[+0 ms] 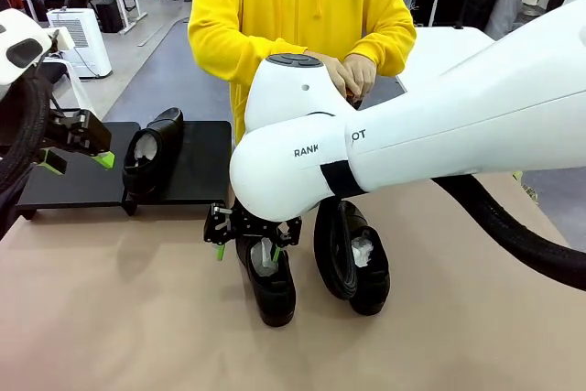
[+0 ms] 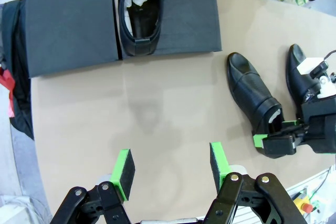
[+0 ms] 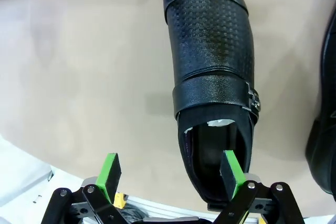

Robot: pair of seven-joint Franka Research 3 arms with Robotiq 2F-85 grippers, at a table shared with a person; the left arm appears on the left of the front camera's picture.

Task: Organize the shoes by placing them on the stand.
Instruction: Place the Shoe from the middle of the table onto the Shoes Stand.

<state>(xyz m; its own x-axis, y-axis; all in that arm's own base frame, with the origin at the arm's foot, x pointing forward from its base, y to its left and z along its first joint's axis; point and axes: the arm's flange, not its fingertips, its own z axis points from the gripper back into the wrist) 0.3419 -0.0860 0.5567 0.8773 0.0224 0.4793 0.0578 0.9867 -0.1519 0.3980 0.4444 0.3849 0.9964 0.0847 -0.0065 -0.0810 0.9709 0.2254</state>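
One glossy black shoe [image 1: 151, 148] [image 2: 139, 17] stands on the low black stand [image 1: 73, 180] [image 2: 68, 24], white paper in its mouth. Two more shoes are on the tan table: both upright [image 1: 267, 281] [image 2: 254, 103] [image 3: 215, 66]. My right gripper [image 1: 247, 249] [image 3: 170, 174] [image 2: 283, 139] is open at the heel of the left one, one pad inside the opening and one outside its wall. My left gripper [image 1: 78, 160] [image 2: 171, 166] hangs open with nothing in it, above the table in front of the stand.
A person in a yellow hoodie [image 1: 293, 6] stands at the far side, hands [image 1: 352, 75] together just behind my right arm. The right arm's white body [image 1: 412, 135] blocks much of the table's far right. The stand's left part is bare.
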